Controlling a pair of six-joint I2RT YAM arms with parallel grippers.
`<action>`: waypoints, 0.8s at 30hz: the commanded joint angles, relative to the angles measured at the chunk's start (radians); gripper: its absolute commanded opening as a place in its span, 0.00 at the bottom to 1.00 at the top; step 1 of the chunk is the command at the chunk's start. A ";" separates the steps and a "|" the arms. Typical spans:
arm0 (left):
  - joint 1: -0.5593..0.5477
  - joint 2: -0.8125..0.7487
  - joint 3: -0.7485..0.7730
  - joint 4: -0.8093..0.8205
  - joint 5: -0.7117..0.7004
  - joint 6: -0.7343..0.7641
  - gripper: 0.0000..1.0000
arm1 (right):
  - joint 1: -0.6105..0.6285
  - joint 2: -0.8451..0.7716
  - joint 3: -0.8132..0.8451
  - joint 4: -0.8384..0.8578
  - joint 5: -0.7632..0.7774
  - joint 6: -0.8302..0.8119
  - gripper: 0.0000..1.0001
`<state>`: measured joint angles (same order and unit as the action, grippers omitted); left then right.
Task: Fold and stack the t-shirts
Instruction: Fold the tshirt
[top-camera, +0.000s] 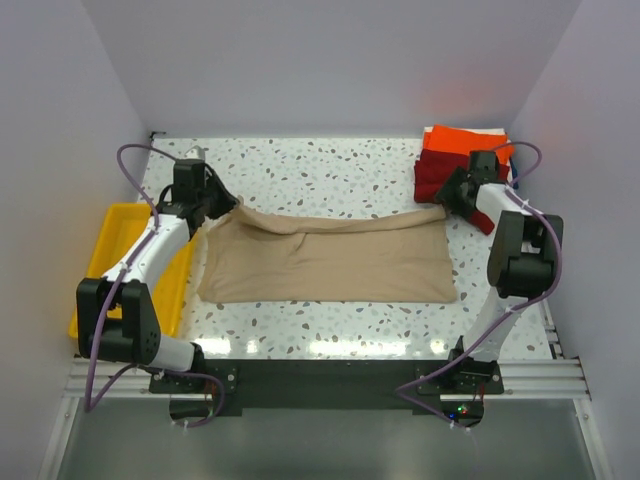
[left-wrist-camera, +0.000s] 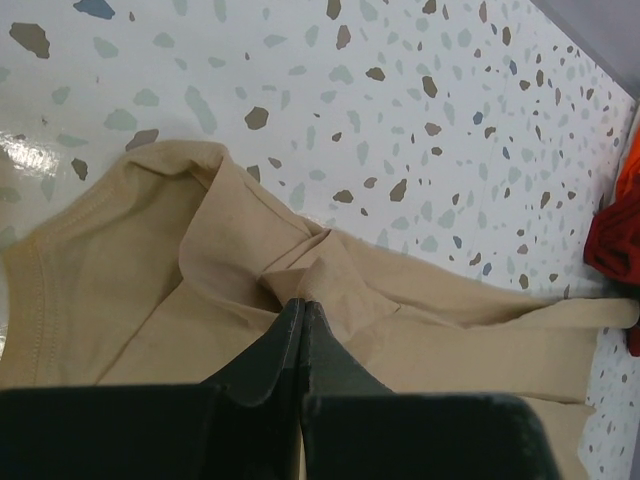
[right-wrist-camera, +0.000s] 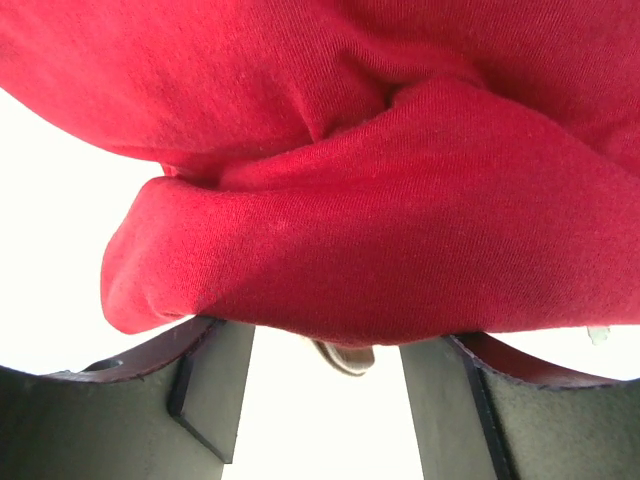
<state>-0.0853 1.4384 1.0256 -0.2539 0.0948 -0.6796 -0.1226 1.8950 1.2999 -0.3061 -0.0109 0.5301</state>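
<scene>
The tan t-shirt (top-camera: 330, 262) lies across the middle of the table as a wide band. My left gripper (top-camera: 232, 207) is shut on its far left corner; in the left wrist view the tips (left-wrist-camera: 303, 300) pinch a raised ridge of tan cloth (left-wrist-camera: 150, 270). The dark red t-shirt (top-camera: 440, 172) is folded at the far right with the orange t-shirt (top-camera: 468, 140) on top. My right gripper (top-camera: 452, 196) stands open at the tan shirt's far right corner, against the red pile. In the right wrist view red cloth (right-wrist-camera: 350, 200) fills the top, and the open right gripper (right-wrist-camera: 325, 375) holds nothing.
A yellow tray (top-camera: 108, 235) sits at the table's left edge, beside my left arm. White walls close in the back and both sides. The speckled tabletop (top-camera: 330, 170) shows between the tan shirt and the back wall.
</scene>
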 joint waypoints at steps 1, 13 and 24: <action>0.007 -0.045 -0.022 0.028 0.023 0.003 0.00 | -0.009 -0.057 -0.031 0.086 -0.014 -0.009 0.62; 0.007 -0.062 -0.029 0.022 0.023 0.012 0.00 | -0.021 -0.117 -0.073 0.139 -0.049 0.060 0.65; 0.007 -0.058 -0.035 0.034 0.039 0.012 0.00 | -0.061 -0.123 -0.203 0.332 -0.080 0.275 0.81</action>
<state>-0.0853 1.4059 0.9993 -0.2554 0.1127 -0.6777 -0.1692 1.7992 1.1278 -0.0975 -0.0845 0.7033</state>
